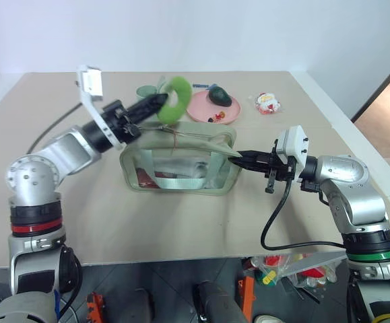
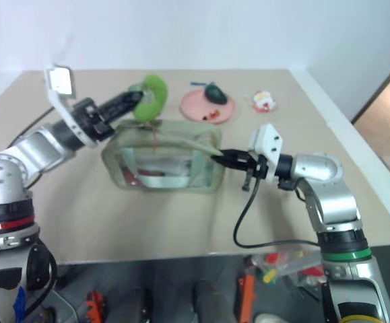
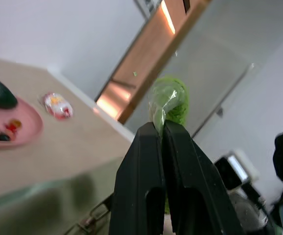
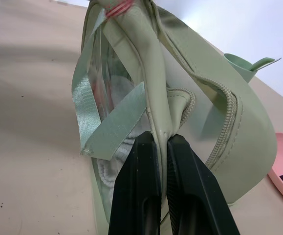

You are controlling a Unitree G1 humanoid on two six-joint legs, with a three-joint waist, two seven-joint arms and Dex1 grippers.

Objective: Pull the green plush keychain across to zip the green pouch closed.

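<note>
From my head cameras, the green pouch (image 1: 178, 161) stands on the tan table (image 1: 181, 222), between my two arms. My left gripper (image 1: 159, 101) is raised over the pouch's left end, its fingers pressed together on the green plush keychain (image 1: 176, 99), which curls up above the pouch's top. My right gripper (image 1: 240, 159) reaches in level from the right, pinching the pouch's right end. Behind the pouch lie a pink plate (image 1: 211, 108) with a dark green avocado-shaped item (image 1: 219, 96) on it, a pale green cup (image 1: 146, 91) to its left, and a small red-and-white packet (image 1: 267, 103) off to the right.

Along my left wrist, my two black fingers (image 3: 146, 161) sit tight together, with the keychain (image 3: 170, 100) caught at their tips.

Along my right wrist, my fingers (image 4: 143, 166) clamp a fold of the pouch's (image 4: 239, 147) pale green end, just beside the end of the zipper (image 4: 229, 112). The strap handle (image 4: 109, 132) hangs beside it.
</note>
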